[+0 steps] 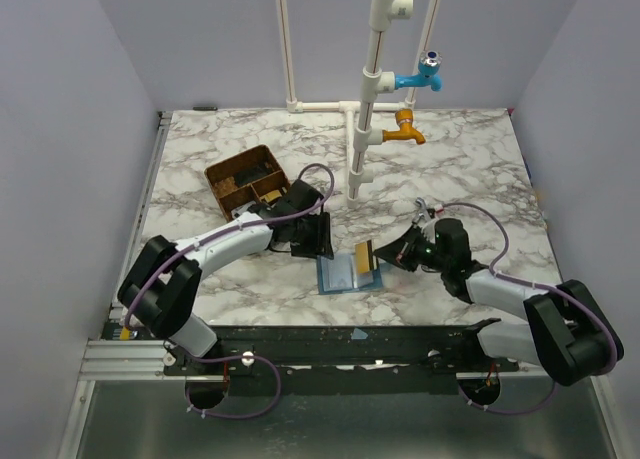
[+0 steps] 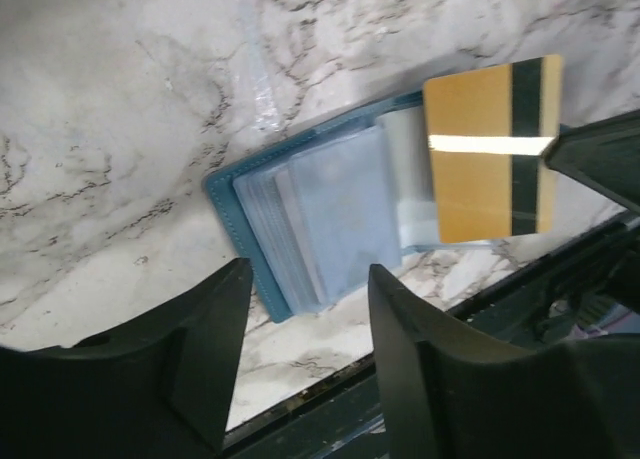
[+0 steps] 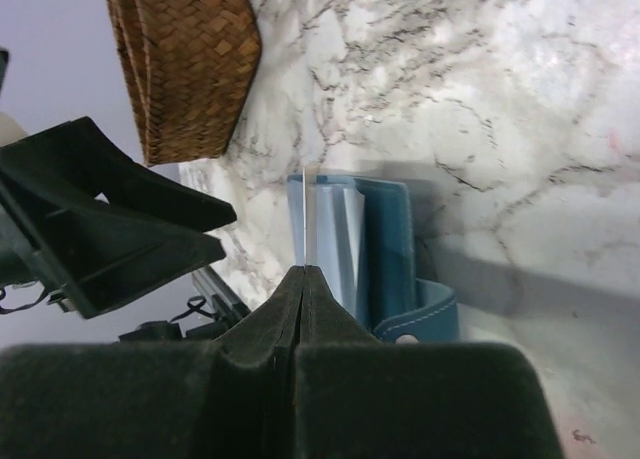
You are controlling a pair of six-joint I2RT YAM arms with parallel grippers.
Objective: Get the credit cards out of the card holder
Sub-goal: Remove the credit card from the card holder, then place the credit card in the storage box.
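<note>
Left gripper [image 2: 308,289] fingers fill their wrist view's foreground, jaws apart over the card holder [image 2: 244,229], which lies open on the marble table [image 1: 470,159] between lilac walls [image 1: 60,99]. That view shows pale credit cards [image 2: 335,214] tucked in its sleeves; just right of the holder, the right gripper [image 3: 308,279] clamps a gold card [image 2: 490,159], seen edge-on from its own wrist. Beyond the holder stand a woven tray [image 1: 248,177] and tapped pipes [image 1: 372,79].
</note>
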